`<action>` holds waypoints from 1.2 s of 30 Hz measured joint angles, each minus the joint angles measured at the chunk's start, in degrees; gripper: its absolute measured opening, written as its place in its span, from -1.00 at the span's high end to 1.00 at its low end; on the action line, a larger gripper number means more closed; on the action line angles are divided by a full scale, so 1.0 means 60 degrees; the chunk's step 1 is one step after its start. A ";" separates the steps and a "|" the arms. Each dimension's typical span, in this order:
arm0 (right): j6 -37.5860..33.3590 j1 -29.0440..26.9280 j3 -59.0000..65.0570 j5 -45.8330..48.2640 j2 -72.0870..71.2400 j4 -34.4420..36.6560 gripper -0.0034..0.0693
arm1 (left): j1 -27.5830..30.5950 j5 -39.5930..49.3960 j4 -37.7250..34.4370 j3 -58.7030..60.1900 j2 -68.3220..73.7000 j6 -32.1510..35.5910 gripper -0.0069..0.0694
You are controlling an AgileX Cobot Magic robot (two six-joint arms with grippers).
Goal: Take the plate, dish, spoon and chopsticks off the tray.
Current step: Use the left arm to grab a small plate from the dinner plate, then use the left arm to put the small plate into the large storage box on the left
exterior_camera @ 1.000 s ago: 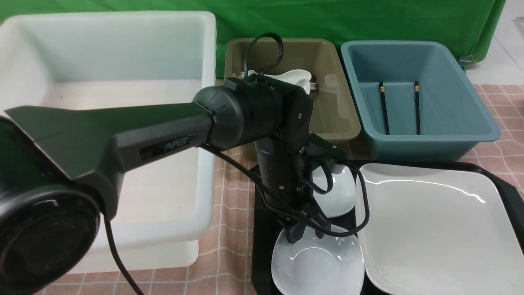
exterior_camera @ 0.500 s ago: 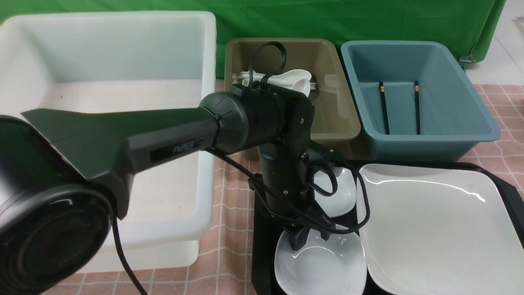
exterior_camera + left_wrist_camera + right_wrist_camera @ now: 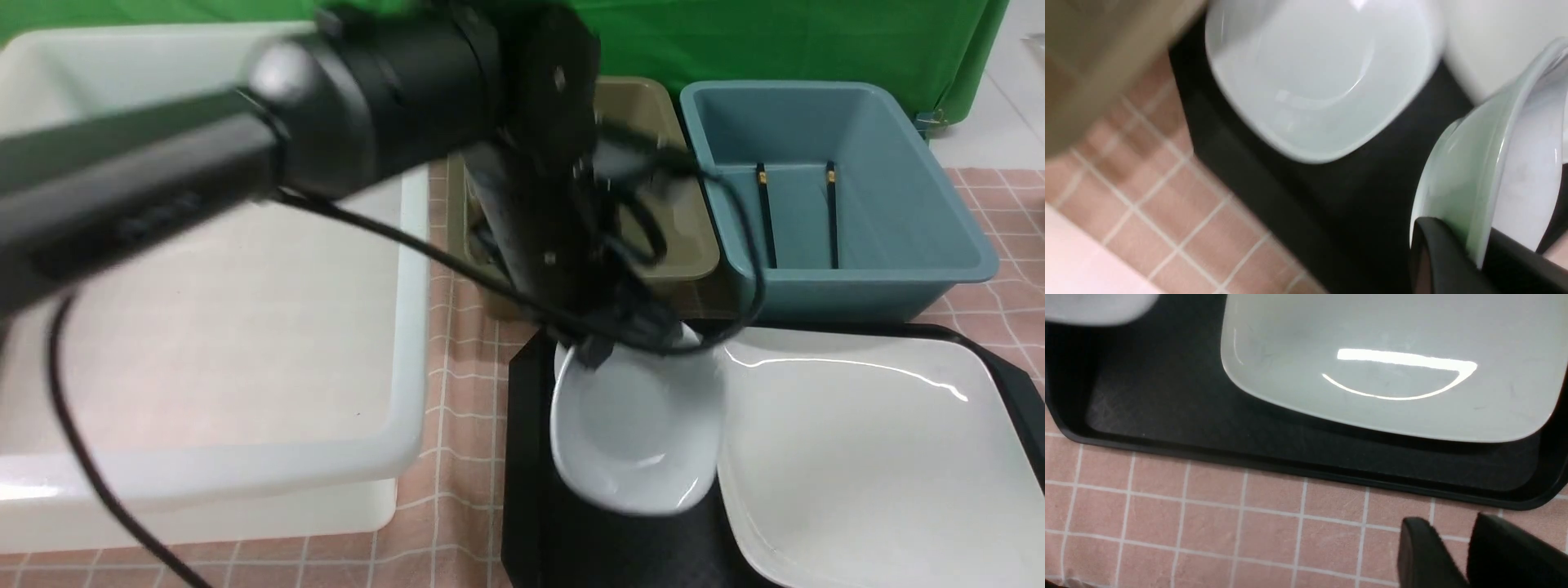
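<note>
Left gripper (image 3: 1478, 261) now clamped on near dish (image 3: 637, 433) rim. Dish, flat on tray (image 3: 531, 457) moments ago, hangs lifted and tilted. Plate (image 3: 865, 457), far dish (image 3: 1318, 73) remain on tray. Right gripper (image 3: 1470, 555) part-open, empty.

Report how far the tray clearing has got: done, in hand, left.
Done: the chopsticks lie in the blue tub. In hand: the left gripper has its jaws shut on a small dish by the rim, above the tray. Left: the other small dish and the plate sit on the tray. No spoon shows on the tray; the arm hides much of the olive tub.
</note>
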 joint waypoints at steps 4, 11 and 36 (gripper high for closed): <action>0.0000 0.0000 0.0000 0.0000 0.0000 0.0000 0.26 | 0.0201 0.0166 -0.0233 -0.0744 -0.0683 -0.0009 0.77; 0.0000 0.0000 0.0000 -0.0020 0.0000 0.0000 0.25 | 0.2454 0.0359 -0.0400 -0.1349 -0.2070 0.0113 0.77; 0.0000 0.0000 0.0000 -0.0114 0.0000 0.0007 0.25 | 0.8469 0.0415 -0.1738 0.0899 0.1071 0.4456 0.77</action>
